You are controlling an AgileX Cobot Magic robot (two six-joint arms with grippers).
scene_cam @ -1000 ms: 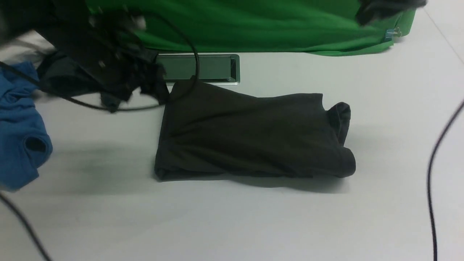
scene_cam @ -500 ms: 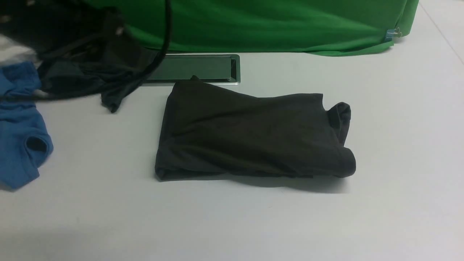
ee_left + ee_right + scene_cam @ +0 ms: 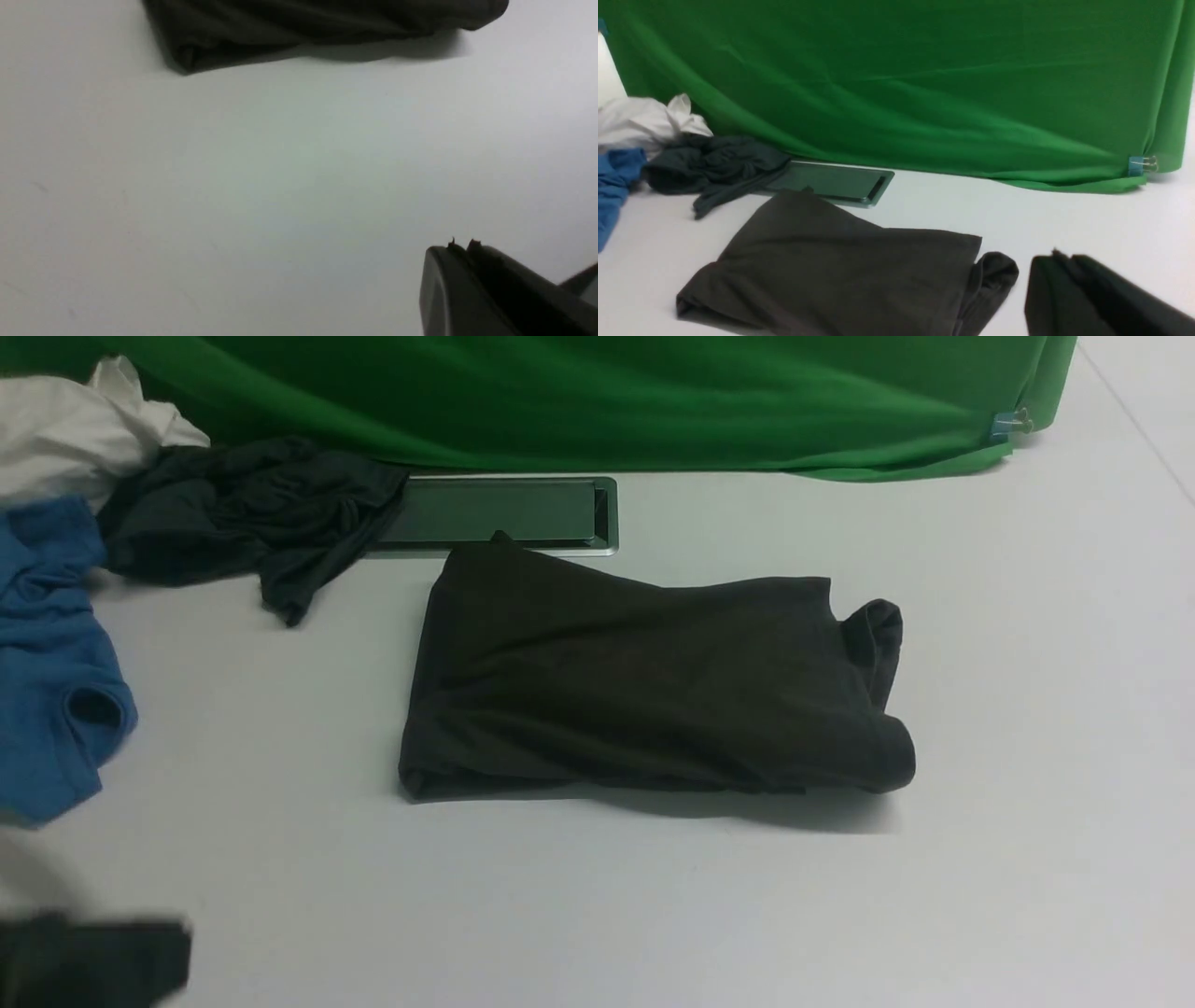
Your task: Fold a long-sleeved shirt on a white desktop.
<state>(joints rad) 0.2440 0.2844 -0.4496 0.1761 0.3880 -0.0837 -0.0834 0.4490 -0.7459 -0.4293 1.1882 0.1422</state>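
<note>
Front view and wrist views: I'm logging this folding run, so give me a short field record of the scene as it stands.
shirt: long-sleeved shirt lies folded in a compact bundle, one rolled end bunched at the right
surface: white desktop
left pincer: shut, holds nothing, off the shirt
right pincer: shut, holds nothing, off the shirt
other clothes: blue garment, dark teal-grey garment, white cloth, far left
backdrop: green cloth

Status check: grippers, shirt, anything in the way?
Left gripper shut, empty. Right gripper shut, empty. Long-sleeved shirt folded on white desktop. Nothing in the way.
</note>
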